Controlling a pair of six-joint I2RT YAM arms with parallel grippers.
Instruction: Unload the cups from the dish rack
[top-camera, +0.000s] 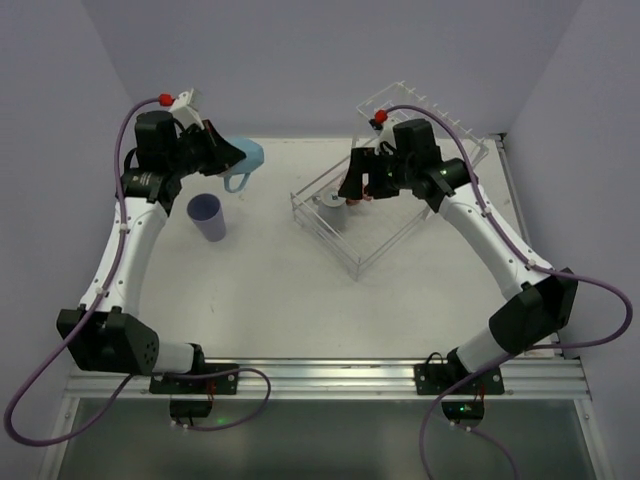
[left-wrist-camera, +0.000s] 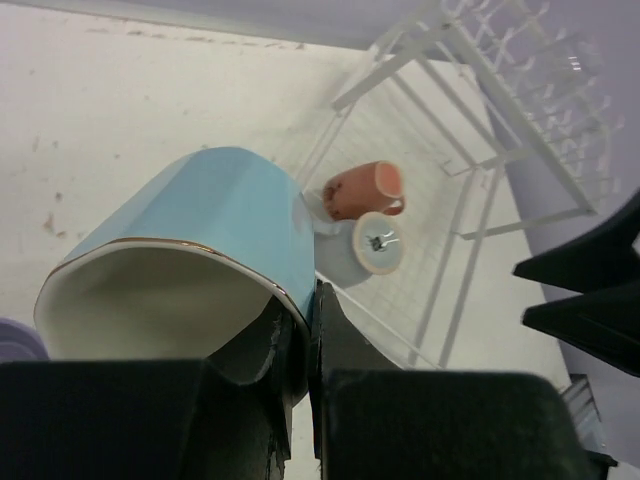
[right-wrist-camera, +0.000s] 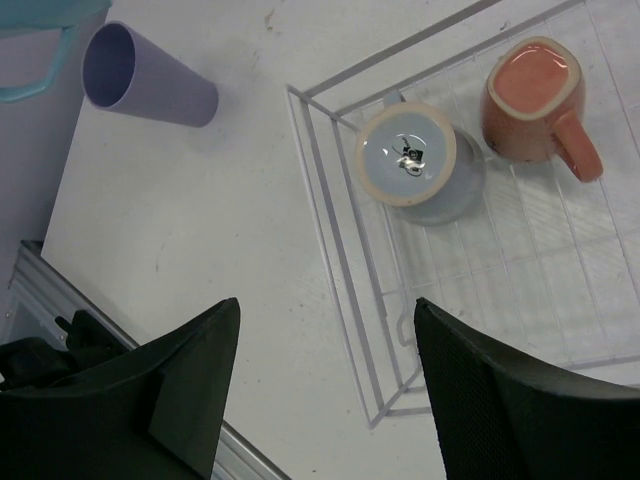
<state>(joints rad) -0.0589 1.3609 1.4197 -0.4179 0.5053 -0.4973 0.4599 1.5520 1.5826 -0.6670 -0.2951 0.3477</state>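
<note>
My left gripper (left-wrist-camera: 312, 300) (top-camera: 230, 152) is shut on the rim wall of the light blue cup (left-wrist-camera: 200, 225) (top-camera: 247, 158), held tilted above the table's far left. One finger is inside its cream interior and one outside. The lavender cup (top-camera: 207, 217) (right-wrist-camera: 140, 80) stands on the table just below it. In the clear dish rack (top-camera: 385, 235) (right-wrist-camera: 322, 210) (left-wrist-camera: 470, 150) the grey-blue cup (right-wrist-camera: 415, 165) (left-wrist-camera: 372, 245) (top-camera: 330, 203) sits base up, beside the salmon-pink cup (right-wrist-camera: 530, 95) (left-wrist-camera: 355, 190). My right gripper (right-wrist-camera: 325, 315) (top-camera: 355, 188) hovers open over the rack's left corner with nothing between its fingers.
The rack's raised pegged tier (top-camera: 420, 105) (left-wrist-camera: 530, 90) stands at the back right near the wall. A metal rail (top-camera: 330, 375) runs along the near edge by the arm bases. My right fingers (left-wrist-camera: 580, 290) show at the edge of the left wrist view.
</note>
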